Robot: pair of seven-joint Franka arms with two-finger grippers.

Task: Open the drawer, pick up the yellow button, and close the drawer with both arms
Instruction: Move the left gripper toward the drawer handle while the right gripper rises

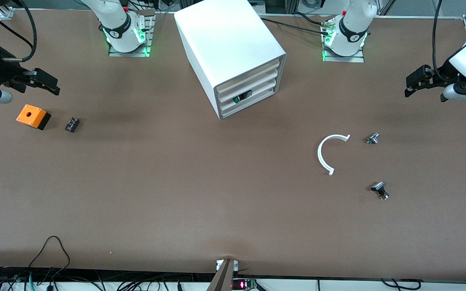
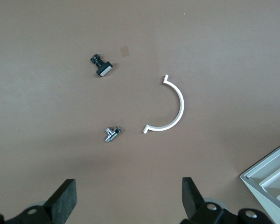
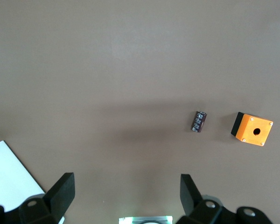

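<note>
The white drawer cabinet (image 1: 233, 52) stands between the two arm bases, its several drawers all pushed in. One drawer front (image 1: 253, 95) carries a small dark piece (image 1: 241, 97). The button is hidden. My left gripper (image 1: 408, 84) hangs open over the table at the left arm's end, with nothing between its fingers (image 2: 65, 198). My right gripper (image 1: 51, 83) hangs open and empty over the table at the right arm's end, close to the orange box (image 1: 33, 116). Both arms wait apart from the cabinet, whose corner (image 2: 270, 179) shows in the left wrist view.
A small dark cylinder (image 1: 72, 124) lies beside the orange box (image 3: 252, 129). Toward the left arm's end lie a white curved strip (image 1: 326, 152), a silver piece (image 1: 372, 138) and a black piece (image 1: 380, 190). Cables run along the table's near edge.
</note>
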